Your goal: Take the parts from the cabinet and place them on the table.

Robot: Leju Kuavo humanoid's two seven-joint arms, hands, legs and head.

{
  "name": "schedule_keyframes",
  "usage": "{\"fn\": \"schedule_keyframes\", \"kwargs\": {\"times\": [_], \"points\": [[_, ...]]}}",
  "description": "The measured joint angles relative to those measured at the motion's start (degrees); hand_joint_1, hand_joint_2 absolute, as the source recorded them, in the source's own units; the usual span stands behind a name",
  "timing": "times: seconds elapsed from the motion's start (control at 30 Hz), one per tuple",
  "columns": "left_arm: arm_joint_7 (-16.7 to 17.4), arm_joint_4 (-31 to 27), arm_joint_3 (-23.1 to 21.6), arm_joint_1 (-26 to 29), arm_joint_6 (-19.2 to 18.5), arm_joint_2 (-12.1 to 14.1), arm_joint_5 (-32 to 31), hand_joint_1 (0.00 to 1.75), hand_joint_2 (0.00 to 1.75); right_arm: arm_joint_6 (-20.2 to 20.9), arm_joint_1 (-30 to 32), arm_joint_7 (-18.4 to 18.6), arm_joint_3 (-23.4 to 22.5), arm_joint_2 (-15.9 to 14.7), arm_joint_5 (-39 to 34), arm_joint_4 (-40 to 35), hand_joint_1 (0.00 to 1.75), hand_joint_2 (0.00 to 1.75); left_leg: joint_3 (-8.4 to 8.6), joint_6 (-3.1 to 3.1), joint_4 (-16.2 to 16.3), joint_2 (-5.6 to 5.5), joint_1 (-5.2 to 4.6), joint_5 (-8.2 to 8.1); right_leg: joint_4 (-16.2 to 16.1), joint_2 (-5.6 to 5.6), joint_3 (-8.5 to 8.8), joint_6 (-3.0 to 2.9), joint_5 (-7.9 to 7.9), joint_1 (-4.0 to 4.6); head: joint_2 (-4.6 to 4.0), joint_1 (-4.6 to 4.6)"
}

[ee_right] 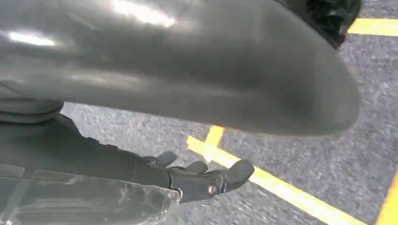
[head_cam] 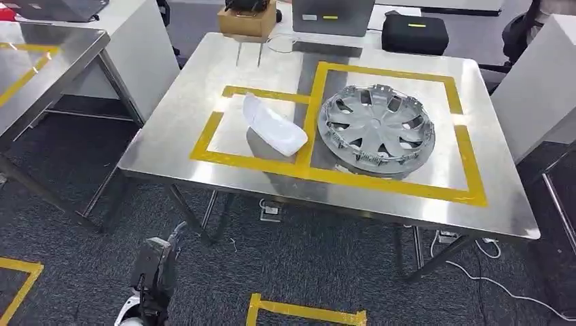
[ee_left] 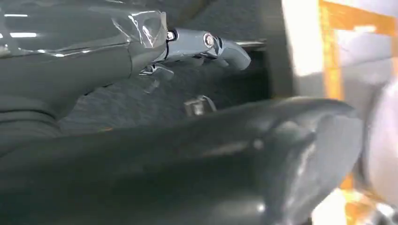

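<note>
We read no writing or labels | left hand (head_cam: 155, 266) hangs low before the table (head_cam: 176, 129), fingers (ee_left: 220, 47) stretched apart, holding nothing | right hand (ee_right: 202, 180) above carpet (ee_right: 328, 154) with yellow tape, fingers loosely spread, holding nothing | white cover (head_cam: 273, 125) lies in the left taped box, hubcap (head_cam: 377, 129) in the right box beside it.

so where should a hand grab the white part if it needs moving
Judging from the head view, the white part lies flat and elongated, running diagonally inside the smaller yellow-taped square. Best gripped across its narrow middle from above, fingers on the two long sides; the near end looks rounded and wider.
</note>
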Motion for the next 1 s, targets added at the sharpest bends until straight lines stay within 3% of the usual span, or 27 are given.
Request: {"fn": "schedule_keyframes", "kwargs": {"times": [0.03, 0.07, 0.1, 0.13, 0.17, 0.23, 0.27, 0.3, 0.33, 0.37, 0.43, 0.47, 0.5, 0.57, 0.6, 0.63, 0.67, 0.7, 0.73, 0.77, 0.8, 0.83, 0.87, 0.93, 0.97, 1.0], "points": [[0.2, 0.6, 0.1, 0.1, 0.1, 0.0, 0.3, 0.00, 0.00, 0.0, 0.0, 0.0, 0.0, 0.0, 0.0, 0.0, 0.00, 0.00, -0.61, 0.00, 0.0, 0.07, -0.06, 0.69, 3.5, 0.00, -1.11, -0.59, -3.20, 0.00, 0.00, 0.09], [0.8, 1.3, 0.2, 0.2, 0.6, -0.1, 0.4, 0.00, 0.00, 0.0, 0.0, 0.0, 0.0, -0.1, -0.2, 0.0, 0.00, 0.00, -1.54, 0.12, 0.1, 0.14, -0.21, 1.45, 7.7, 0.00, -2.25, -0.81, -5.93, 0.00, 0.00, 0.13], [1.4, 2.1, 0.2, 0.2, 1.1, -0.1, 0.4, 0.00, 0.00, 0.0, -0.1, 0.0, 0.0, -0.1, -0.5, 0.1, 0.00, 0.00, -2.62, 0.15, 0.2, 0.18, -0.39, 2.24, 12.1, -0.01, -3.01, -0.58, -7.53, 0.00, 0.00, 0.17], [2.0, 3.1, 0.2, 0.2, 1.5, -0.2, 0.6, 0.00, 0.00, 0.0, -0.1, 0.1, 0.0, -0.2, -0.8, 0.1, 0.00, 0.00, -3.69, 0.13, 0.4, 0.26, -0.52, 2.94, 14.9, -0.01, -2.95, 0.01, -7.40, 0.00, 0.00, 0.15], [2.5, 4.6, 0.3, 0.1, 1.9, -0.3, 1.0, 0.00, 0.00, -0.1, -0.1, 0.2, 0.0, -0.3, -1.0, 0.2, 0.00, 0.00, -4.75, 0.05, 0.6, 0.35, -0.62, 3.57, 14.8, -0.01, -1.65, 0.80, -6.06, 0.00, 0.00, 0.17], [3.1, 8.3, 0.3, -0.4, 1.9, -0.7, 1.5, 0.00, 0.00, -0.3, -0.2, 0.3, -0.1, -0.3, -1.5, 0.4, 0.00, 0.00, -6.75, -0.27, 1.2, 0.42, -0.67, 4.75, 8.3, -0.02, 3.97, 1.86, -2.61, 0.01, 0.00, 0.15], [3.4, 11.0, 0.4, -1.0, 1.8, -1.1, 2.2, 0.00, 0.00, -0.5, -0.4, 0.4, -0.2, -0.4, -1.9, 0.5, 0.00, 0.00, -7.59, -0.49, 1.8, 0.41, -0.70, 5.26, 2.6, -0.03, 8.17, 1.55, -2.52, 0.02, 0.00, 0.15], [3.6, 13.2, 0.5, -1.5, 1.6, -1.4, 2.8, 0.00, 0.00, -0.6, -0.8, 0.5, -0.3, -0.5, -1.9, 0.5, 0.00, 0.00, -8.31, -0.81, 2.3, 0.43, -0.95, 5.61, -2.9, -0.06, 11.58, 0.62, -5.40, 0.32, 0.00, 0.17], [3.7, 16.3, 0.7, -2.3, 1.3, -1.7, 3.1, 0.00, 0.00, -0.7, -0.9, 0.5, -0.4, -0.7, -2.0, 0.6, 0.00, 0.00, -8.33, -1.12, 2.4, 0.54, -0.87, 6.07, -3.5, 0.08, 11.90, 0.09, -5.57, 0.59, 0.00, -0.31], [3.7, 19.4, 0.8, -3.3, 1.1, -2.1, 3.4, 0.00, 0.00, -0.7, -1.0, 0.5, -0.4, -0.7, -2.1, 0.6, 0.00, 0.00, -8.31, -1.48, 2.4, 0.55, -0.84, 6.56, -3.8, 0.16, 11.25, 0.02, -5.35, 0.67, 0.00, -0.14], [4.5, 25.9, 1.0, -4.8, 0.6, -3.0, 4.6, 0.00, 0.00, -0.5, -1.1, 0.6, -0.5, -0.8, -2.1, 0.9, 0.00, 0.00, -8.48, -2.23, 2.0, 0.44, -0.59, 7.73, -3.7, 0.09, 10.73, -0.99, -4.48, 0.77, 0.00, 0.06], [5.0, 28.8, 1.2, -5.2, 0.2, -3.5, 5.2, 0.00, 0.00, -0.5, -1.3, 0.6, -0.5, -0.8, -2.0, 0.9, 0.00, 0.00, -8.96, -2.63, 2.5, 0.21, -0.18, 6.71, -3.8, -0.12, 10.15, -1.38, -3.64, 0.05, 0.00, 0.20], [6.0, 32.1, 1.3, -5.5, -0.3, -3.9, 6.0, 0.00, 0.00, -0.5, -1.5, 0.9, -0.5, -0.9, -1.9, 1.0, 0.00, 0.00, -9.77, -3.16, 4.1, 0.11, -0.05, 3.27, -3.8, -0.07, 9.43, -1.91, -2.93, 0.13, 0.00, -0.02], [7.4, 38.4, 1.4, -6.6, -1.6, -4.5, 6.4, 0.00, 0.00, -0.5, -1.6, 1.4, -0.5, -1.0, -1.8, 1.0, 0.00, 0.00, -12.01, -4.08, 12.0, -0.02, 0.35, -4.19, -3.7, -0.06, 7.77, -2.04, -1.49, 0.17, 0.00, -0.13], [8.5, 41.6, 1.4, -7.2, -2.1, -5.0, 6.3, 0.00, 0.00, -0.6, -1.6, 1.8, -0.5, -1.0, -1.7, 1.0, 0.00, 0.00, -13.02, -4.41, 16.8, -0.02, 0.56, -6.46, -3.6, -0.09, 6.82, -1.97, -0.69, 0.20, 0.00, -0.13], [9.8, 44.5, 1.3, -7.6, -2.5, -5.4, 6.0, 0.00, 0.00, -0.8, -1.6, 1.9, -0.5, -1.1, -1.7, 1.0, 0.00, 0.00, -13.20, -4.59, 20.0, 0.00, 0.73, -6.63, -3.5, -0.09, 6.04, -1.82, 0.05, 0.21, 0.00, -0.15], [10.9, 46.7, 1.3, -7.7, -2.7, -5.7, 5.8, 0.00, 0.00, -1.1, -1.7, 2.2, -0.5, -1.1, -1.6, 1.0, 0.00, 0.00, -12.30, -4.63, 20.8, 0.00, 0.85, -5.19, -3.3, -0.08, 5.09, -1.63, 0.72, 0.20, 0.00, -0.13], [12.2, 48.8, 1.2, -7.8, -2.9, -5.8, 5.8, 0.00, 0.00, -1.2, -1.7, 2.4, -0.5, -1.2, -1.5, 1.0, 0.00, 0.00, -10.26, -4.58, 19.3, -0.01, 0.95, -2.98, -3.1, -0.07, 4.17, -1.45, 1.22, 0.16, 0.00, -0.15], [13.1, 50.8, 1.2, -7.8, -3.0, -6.1, 5.8, 0.00, 0.00, -1.3, -1.8, 2.6, -0.5, -1.3, -1.4, 1.0, 0.00, 0.00, -6.84, -4.44, 15.4, -0.02, 1.03, -1.08, -2.9, -0.03, 3.33, -1.19, 1.66, 0.12, 0.00, -0.18], [13.8, 52.4, 1.2, -7.9, -3.1, -6.3, 5.8, 0.00, 0.00, -1.3, -2.0, 2.8, -0.5, -1.4, -1.4, 1.0, 0.00, 0.00, -2.50, -4.17, 9.7, -0.12, 1.07, -0.57, -2.7, 0.01, 2.68, -0.93, 2.08, 0.08, 0.00, -0.18], [14.7, 53.8, 1.2, -8.2, -3.5, -6.5, 5.8, 0.00, 0.00, -1.3, -2.1, 3.0, -0.5, -1.5, -1.3, 1.0, 0.00, 0.00, 1.08, -3.74, 3.9, -0.28, 1.02, -3.38, -2.7, -0.01, 2.38, -0.56, 2.60, 0.15, 0.00, -0.20], [15.3, 55.0, 1.1, -8.3, -3.7, -6.7, 5.8, 0.00, 0.00, -1.4, -2.3, 3.1, -0.5, -1.6, -1.2, 1.0, 0.00, 0.00, 2.49, -3.29, 1.7, -0.46, 0.58, -3.86, -2.7, -0.09, 2.22, -0.14, 3.13, 0.31, 0.00, 0.02], [15.9, 56.1, 1.1, -8.2, -3.8, -7.0, 5.8, 0.00, 0.00, -1.4, -2.5, 3.3, -0.5, -1.8, -1.0, 1.0, 0.00, 0.00, 1.42, -2.66, 2.2, -0.49, 0.25, -3.20, -3.0, -0.11, 2.40, 0.37, 3.61, 0.24, 0.00, 0.15], [16.5, 58.2, 1.0, -8.2, -3.9, -7.3, 6.4, 0.00, 0.00, -1.4, -2.8, 3.6, -0.5, -2.0, -0.7, 1.0, 0.00, 0.00, 1.06, -1.74, 1.9, -0.34, -0.14, -2.74, -3.5, -0.05, 2.18, 1.16, 4.65, 0.04, 0.00, -0.11], [16.7, 59.0, 0.9, -8.3, -3.9, -7.6, 6.4, 0.00, 0.00, -1.4, -2.6, 3.8, -0.5, -2.1, -0.6, 1.1, 0.00, 0.00, 0.68, -0.99, 1.0, -0.12, 0.41, -1.34, -3.1, -0.12, 1.72, 1.27, 4.57, 0.04, 0.00, -0.11], [16.7, 59.6, 0.9, -8.3, -3.9, -8.0, 6.4, 0.00, 0.00, -1.4, -2.6, 3.8, -0.5, -2.4, -0.5, 1.1, 0.00, 0.00, -0.23, -0.57, 0.9, 0.08, 0.27, -0.48, -1.7, -0.07, 0.77, 0.68, 1.99, 0.03, 0.00, -0.04]]}}
